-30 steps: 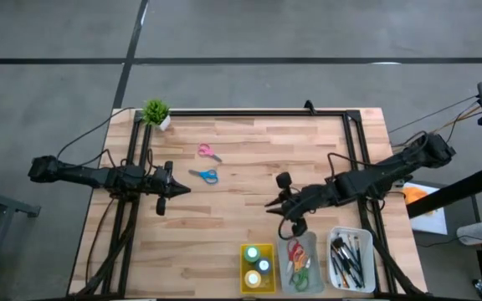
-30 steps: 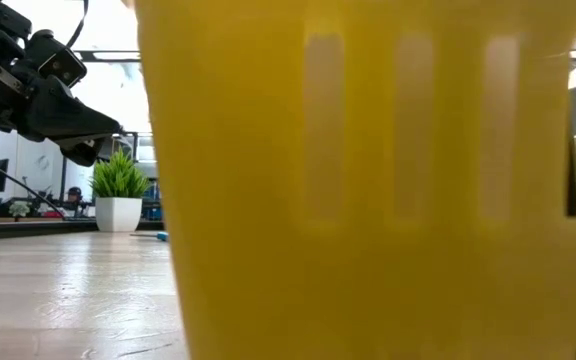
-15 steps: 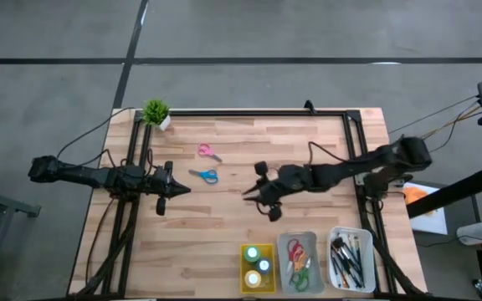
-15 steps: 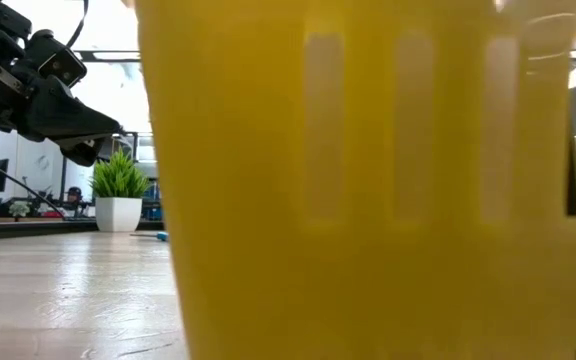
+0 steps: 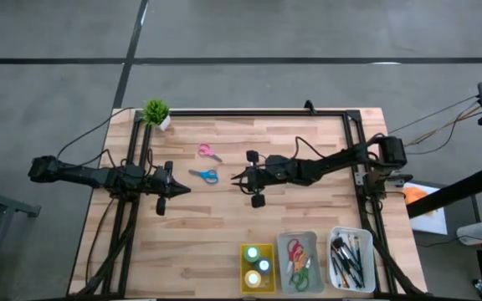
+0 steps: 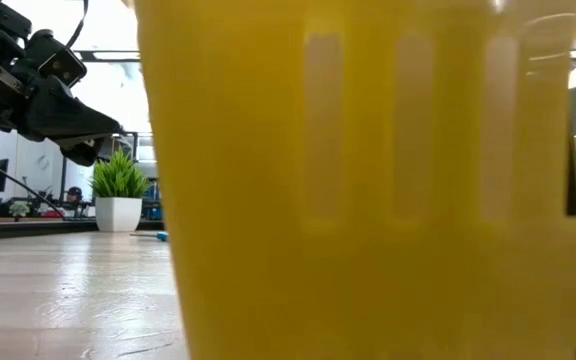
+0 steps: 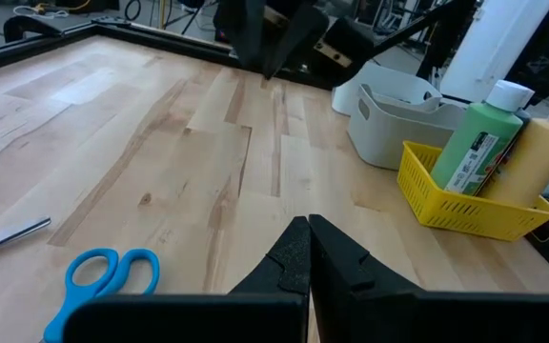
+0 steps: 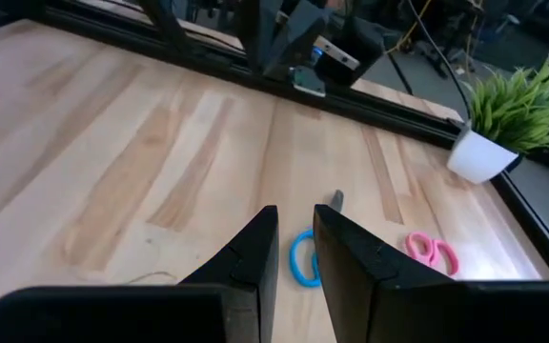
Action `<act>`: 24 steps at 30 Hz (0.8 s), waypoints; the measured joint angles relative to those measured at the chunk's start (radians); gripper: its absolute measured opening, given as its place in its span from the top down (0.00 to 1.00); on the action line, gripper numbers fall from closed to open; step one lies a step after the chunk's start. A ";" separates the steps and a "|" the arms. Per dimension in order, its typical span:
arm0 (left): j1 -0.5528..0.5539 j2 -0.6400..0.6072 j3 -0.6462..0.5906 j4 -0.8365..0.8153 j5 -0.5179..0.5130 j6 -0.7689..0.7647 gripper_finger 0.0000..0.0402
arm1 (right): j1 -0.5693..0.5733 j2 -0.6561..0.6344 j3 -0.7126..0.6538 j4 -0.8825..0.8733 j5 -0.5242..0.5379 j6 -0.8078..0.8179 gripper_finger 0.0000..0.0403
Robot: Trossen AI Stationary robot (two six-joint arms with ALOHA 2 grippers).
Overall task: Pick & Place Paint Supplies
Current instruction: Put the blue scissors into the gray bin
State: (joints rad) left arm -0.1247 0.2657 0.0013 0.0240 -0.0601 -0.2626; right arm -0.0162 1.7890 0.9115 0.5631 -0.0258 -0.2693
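While our right gripper hangs over the middle of the table with its fingers a narrow gap apart and nothing between them, the blue scissors lie just beyond its tips, toward the left arm's side. In the right wrist view they sit dead ahead between the fingers, blades pointing away, handle loops nearer us. Our left gripper, closed and empty, waits about as near on the other side. The pink scissors lie farther back, toward the potted plant. We judge the blue pair comes next.
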 joint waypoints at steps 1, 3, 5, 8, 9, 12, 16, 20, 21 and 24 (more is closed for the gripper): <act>0.000 0.000 0.000 0.000 0.000 0.000 1.00 | 0.000 -0.002 -0.001 0.000 -0.002 0.001 0.84; 0.000 0.000 0.000 0.000 0.000 0.000 1.00 | -0.005 -0.017 -0.008 0.000 -0.004 0.011 0.84; 0.000 0.000 0.000 0.000 0.000 0.000 1.00 | -0.021 -0.047 -0.026 0.001 -0.006 0.044 0.84; 0.000 0.000 0.000 0.000 0.000 0.000 1.00 | -0.051 -0.089 -0.077 0.058 -0.005 0.079 0.84; 0.000 0.000 0.000 0.000 0.000 0.000 1.00 | -0.059 -0.100 -0.105 0.090 -0.005 0.078 0.84; 0.000 0.000 0.000 0.000 0.000 0.000 1.00 | -0.075 -0.147 -0.199 0.207 -0.008 0.055 0.84; 0.000 0.000 0.000 0.000 0.000 0.000 1.00 | -0.101 -0.237 -0.324 0.336 -0.005 0.043 0.84; 0.000 0.000 0.000 0.000 0.000 0.000 1.00 | -0.103 -0.335 -0.416 0.398 0.002 0.012 0.84; 0.000 0.000 0.000 0.000 0.000 0.000 1.00 | -0.101 -0.365 -0.431 0.399 -0.002 0.006 0.84; 0.000 0.000 0.000 0.000 0.000 0.000 1.00 | -0.103 -0.431 -0.457 0.390 0.000 0.006 0.84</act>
State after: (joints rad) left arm -0.1246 0.2657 0.0013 0.0239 -0.0601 -0.2626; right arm -0.1191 1.3581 0.4545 0.9526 -0.0261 -0.2628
